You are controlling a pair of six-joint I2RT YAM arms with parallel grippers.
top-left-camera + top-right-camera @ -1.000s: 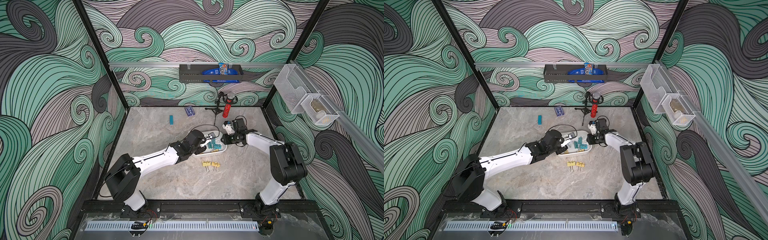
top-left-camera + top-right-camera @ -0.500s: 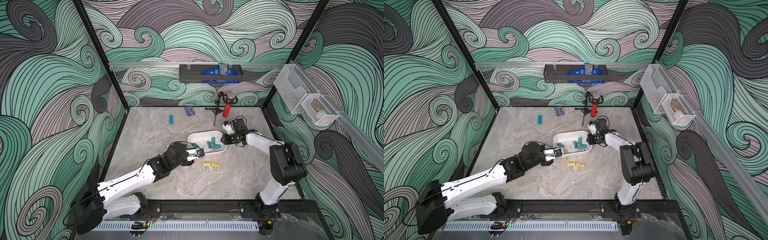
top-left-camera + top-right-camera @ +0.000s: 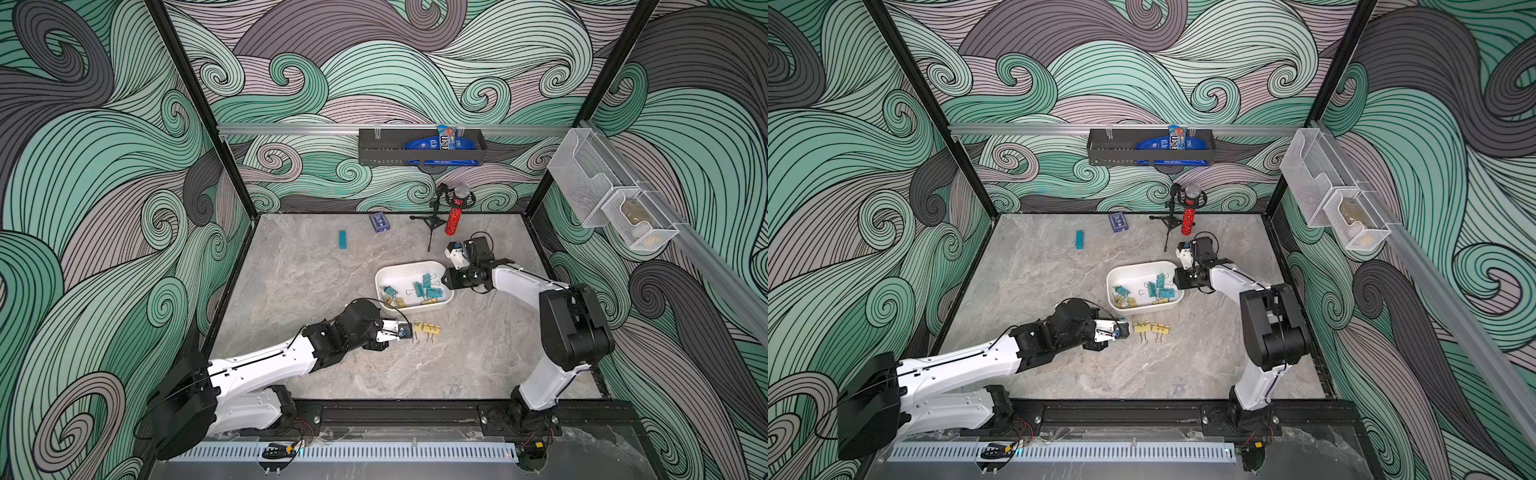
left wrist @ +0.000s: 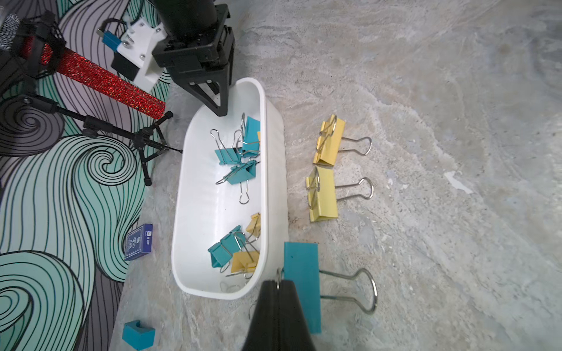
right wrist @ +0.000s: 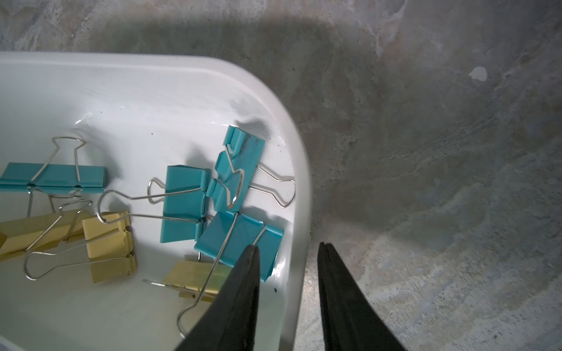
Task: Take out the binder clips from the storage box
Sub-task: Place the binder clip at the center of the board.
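while the right pincer clamps the box wall, the left grips a teal clip outside it

as the left pincer (image 4: 278, 284) is pinched tight on the wire handle of a teal clip (image 4: 302, 285), that clip sits outside the storage box (image 4: 197, 194), just beside the box end nearest this pincer. whether it touches the surface (image 4: 456, 121) cannot be told. just ahead of this pincer two yellow clips (image 4: 330, 141) lie side by side on the surface, close to the box's long wall but apart from it, with their handles pointing away from the box.

the right pincer (image 5: 287, 247) is nearly closed across the opposite end wall of the box, one finger inside and one outside, with the rim between them. right by its inner finger a knot of three teal binder clips (image 5: 234, 194) lies tangled on the box floor, with a yellow one partly beneath. farther from it, toward the left pincer's end, lie another teal clip and a few more yellow ones.

well beyond the right pincer, on the back wall, a black tray (image 3: 382, 149) holds blue packets (image 3: 419, 144). two clear mesh bins (image 3: 582, 178) hang on the side wall, and one holds something pale, too blurred to name.
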